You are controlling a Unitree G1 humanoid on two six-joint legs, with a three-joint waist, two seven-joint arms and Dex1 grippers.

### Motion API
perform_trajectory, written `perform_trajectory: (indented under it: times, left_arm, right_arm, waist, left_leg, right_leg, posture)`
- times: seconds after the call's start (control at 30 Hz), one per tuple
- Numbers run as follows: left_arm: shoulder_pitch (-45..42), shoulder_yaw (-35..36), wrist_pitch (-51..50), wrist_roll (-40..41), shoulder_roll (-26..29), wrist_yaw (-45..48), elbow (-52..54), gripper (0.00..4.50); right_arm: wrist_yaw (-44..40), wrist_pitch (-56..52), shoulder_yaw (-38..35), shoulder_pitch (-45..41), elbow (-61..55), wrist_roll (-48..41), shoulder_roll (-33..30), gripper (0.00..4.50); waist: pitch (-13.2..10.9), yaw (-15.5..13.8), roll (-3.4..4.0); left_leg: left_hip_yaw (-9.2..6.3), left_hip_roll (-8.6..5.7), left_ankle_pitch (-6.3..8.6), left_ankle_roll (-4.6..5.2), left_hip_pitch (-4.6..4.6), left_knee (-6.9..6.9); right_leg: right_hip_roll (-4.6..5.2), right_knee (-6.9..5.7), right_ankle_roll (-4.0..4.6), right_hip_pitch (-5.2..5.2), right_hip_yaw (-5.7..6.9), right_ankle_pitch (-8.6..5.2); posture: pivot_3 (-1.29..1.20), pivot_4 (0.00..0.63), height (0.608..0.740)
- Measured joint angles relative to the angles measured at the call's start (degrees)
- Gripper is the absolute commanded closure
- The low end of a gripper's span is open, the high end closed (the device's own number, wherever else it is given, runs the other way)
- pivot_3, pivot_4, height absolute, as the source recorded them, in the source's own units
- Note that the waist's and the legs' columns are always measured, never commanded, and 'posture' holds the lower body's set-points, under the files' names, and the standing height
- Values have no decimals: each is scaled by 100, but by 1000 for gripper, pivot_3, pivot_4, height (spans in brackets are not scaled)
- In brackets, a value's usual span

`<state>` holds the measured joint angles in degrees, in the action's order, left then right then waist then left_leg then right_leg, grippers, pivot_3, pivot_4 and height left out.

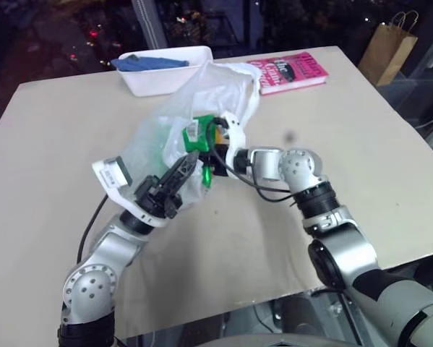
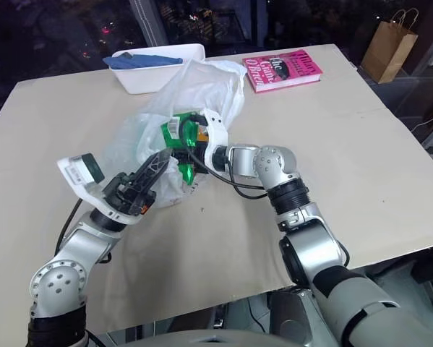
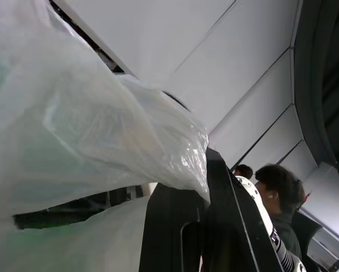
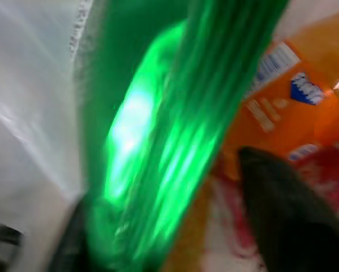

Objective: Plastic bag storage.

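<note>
Lying crumpled and heaped near the middle of the beige desk (image 1: 361,188), the plastic bag (image 1: 202,108), its thin translucent white film rising toward the far edge. Clamping a fold of the bag's near lower edge, the left hand (image 1: 183,172), its two black fingers pressed together on the film and angled upward and toward the robot's right; in the left wrist view, bag film (image 3: 90,136) draping across and above those dark fingers (image 3: 214,226). Reaching in from the right across the desk and into the bag's side, the right hand (image 2: 191,148), white wrist housing and black cable just outside the plastic. Standing apart around a shiny green snack packet (image 4: 158,130), the right hand's fingers (image 4: 288,221), one dark finger on each side of it in the right wrist view; impossible to tell whether actually pinching the packet or merely flanking it. Showing behind the green packet, an orange printed package (image 4: 294,90) and red-and-white printing lower down. Sitting at the desk's far edge behind the bag, a white tray (image 1: 158,76) holding a blue cloth (image 1: 147,63). Lying to the right of the tray, well apart from the hands, a pink book (image 1: 292,72). Standing on the floor beyond the desk's far right corner, a brown paper bag (image 1: 388,50). Appearing past the left hand in the left wrist view, a person (image 3: 279,198) with dark hair.
</note>
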<state>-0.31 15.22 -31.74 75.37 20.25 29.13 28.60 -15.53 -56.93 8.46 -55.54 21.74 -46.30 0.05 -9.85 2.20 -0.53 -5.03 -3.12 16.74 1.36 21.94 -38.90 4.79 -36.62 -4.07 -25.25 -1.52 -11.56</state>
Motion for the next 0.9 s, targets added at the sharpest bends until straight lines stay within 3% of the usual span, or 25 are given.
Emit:
perform_trajectory:
  times: [0.03, 0.2, 0.4, 0.5, 0.63, 0.9]
  left_arm:
    - [5, 2, 7, -7, -2, 1, -2, 4500]
    - [21, 29, 47, -25, -4, 4, -11, 4500]
    - [24, 81, 63, -24, 33, 45, -62, 4500]
    - [20, 101, 63, -24, 38, 53, -71, 4500]
    - [-31, 103, 62, -25, 47, 59, -119, 4500]
    - [-48, 149, 62, -41, 76, 61, -177, 4500]
  right_arm:
    - [-216, 4, 75, 62, -156, 112, -166, 35]
    - [-1220, 200, -20, 246, -555, 471, -1164, 35]
    - [-2143, 397, -530, 43, -960, 472, -1799, 35]
    - [-2278, 682, -811, -150, -905, 482, -1796, 35]
    - [-2013, 1831, -1264, -630, -148, 921, -1640, 35]
    - [-1917, 2944, -802, -710, 895, 2341, -1582, 35]
  waist:
    - [0, 0, 0]
    - [-1, 8, 0]
    - [-1, 19, 1]
    - [-1, 13, 0]
    - [0, 6, 0]
    - [0, 19, 0]
  left_leg:
    - [-1, -1, 0, 0, 1, 0]
    - [0, -3, 0, 0, 1, 4]
    - [5, 4, 0, 1, 0, 15]
    - [5, 7, 0, 1, 0, 16]
    - [5, 5, 0, 0, -2, 18]
    - [20, 8, -2, -3, 7, 47]
  right_leg:
    - [1, 1, 0, 0, 1, 0]
    - [0, 4, 0, -1, 3, 0]
    - [0, 10, 0, -3, 0, 0]
    - [1, 12, 0, -3, 0, 0]
    - [1, 12, 0, -2, 0, 0]
    - [3, 22, 0, -27, -14, 0]
  posture:
    - [0, 150, 740]
    - [0, 150, 740]
    - [0, 150, 740]
    - [0, 150, 740]
    - [0, 150, 740]
    - [0, 150, 740]
